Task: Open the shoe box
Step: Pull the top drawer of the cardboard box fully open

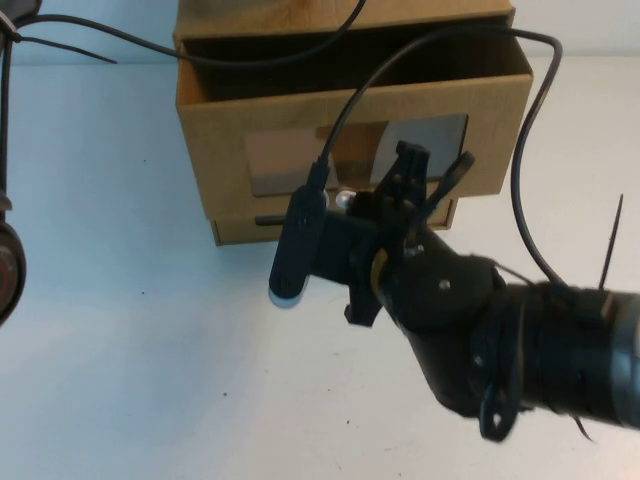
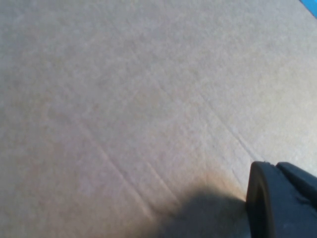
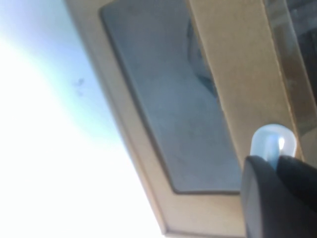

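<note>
The brown cardboard shoe box (image 1: 350, 110) stands at the far middle of the table. Its front panel (image 1: 300, 150) has a clear window, and a dark gap (image 1: 350, 60) shows behind the panel's top edge. My right gripper (image 1: 435, 160) reaches up to this panel from the near right. In the right wrist view the right gripper (image 3: 276, 163) is shut on a pale translucent knob (image 3: 273, 139) on the cardboard strip beside the window (image 3: 168, 99). The left wrist view shows my left gripper (image 2: 285, 203) close against a plain cardboard face (image 2: 138, 99). It is out of sight in the high view.
Black cables (image 1: 530, 150) loop from the right arm over the box's top and down its right side. A dark rounded part (image 1: 8, 270) shows at the left edge. Pale tabletop (image 1: 120, 360) lies in front of the box and to its left.
</note>
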Motion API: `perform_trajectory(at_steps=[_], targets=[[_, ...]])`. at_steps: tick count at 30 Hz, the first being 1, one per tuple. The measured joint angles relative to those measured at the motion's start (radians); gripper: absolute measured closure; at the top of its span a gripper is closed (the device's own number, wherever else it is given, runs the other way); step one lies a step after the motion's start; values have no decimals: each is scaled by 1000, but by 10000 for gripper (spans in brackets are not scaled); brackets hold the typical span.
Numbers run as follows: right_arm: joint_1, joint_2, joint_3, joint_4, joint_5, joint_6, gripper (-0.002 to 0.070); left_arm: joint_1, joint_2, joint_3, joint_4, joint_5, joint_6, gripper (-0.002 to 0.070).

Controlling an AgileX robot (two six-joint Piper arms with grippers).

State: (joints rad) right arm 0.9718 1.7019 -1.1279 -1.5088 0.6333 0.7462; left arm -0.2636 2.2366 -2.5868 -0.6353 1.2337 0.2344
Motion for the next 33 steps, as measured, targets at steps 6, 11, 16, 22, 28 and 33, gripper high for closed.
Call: perform_trajectory(at_steps=[6, 11, 16, 22, 28, 33], targets=[[97, -72, 69, 37, 69, 28, 666, 0, 0, 0, 0, 0, 0, 679], [177, -108, 73, 115, 152, 30, 666, 0, 0, 0, 0, 0, 0, 679], [255, -126, 75, 194, 248, -5, 667, 0, 0, 0, 0, 0, 0, 679], [348, -126, 75, 254, 346, -10, 668, 0, 0, 0, -1, 0, 0, 679], [444, -126, 75, 323, 422, -10, 668, 0, 0, 0, -2, 0, 0, 679], [474, -126, 75, 331, 463, -8, 668, 0, 0, 0, -2, 0, 0, 679]])
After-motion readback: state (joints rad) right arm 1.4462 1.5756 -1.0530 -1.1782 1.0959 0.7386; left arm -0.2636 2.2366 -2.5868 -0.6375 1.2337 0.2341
